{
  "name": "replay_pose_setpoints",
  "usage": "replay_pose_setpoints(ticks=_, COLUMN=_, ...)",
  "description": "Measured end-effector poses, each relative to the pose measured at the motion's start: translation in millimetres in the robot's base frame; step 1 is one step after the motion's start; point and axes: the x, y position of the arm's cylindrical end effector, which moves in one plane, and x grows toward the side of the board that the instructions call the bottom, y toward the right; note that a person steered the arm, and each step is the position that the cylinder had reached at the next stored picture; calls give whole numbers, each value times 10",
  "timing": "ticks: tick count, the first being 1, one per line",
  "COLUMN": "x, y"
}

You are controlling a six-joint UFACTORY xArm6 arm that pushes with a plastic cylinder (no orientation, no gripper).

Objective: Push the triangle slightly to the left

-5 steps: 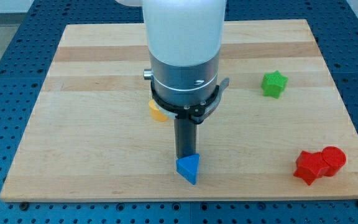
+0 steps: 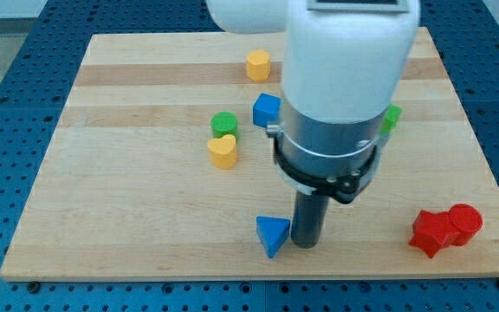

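The blue triangle lies near the board's bottom edge, a little right of centre. My tip stands just to the triangle's right, touching or almost touching its right side. The rod rises from there into the large white and grey arm body, which hides the board behind it.
A yellow heart and a green cylinder sit left of centre. A blue block and a yellow block lie farther up. A green block peeks out right of the arm. Two red blocks sit at bottom right.
The arm has moved to the view's right; my tip went from just above the triangle to its right side. The triangle has shifted slightly. Blocks behind the arm are now uncovered.
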Motion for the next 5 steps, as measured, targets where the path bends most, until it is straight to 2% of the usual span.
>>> replay_pose_setpoints(ticks=3, x=-24, y=-476)
replay_pose_setpoints(ticks=4, x=-68, y=-336)
replay_pose_setpoints(ticks=5, x=-557, y=-6)
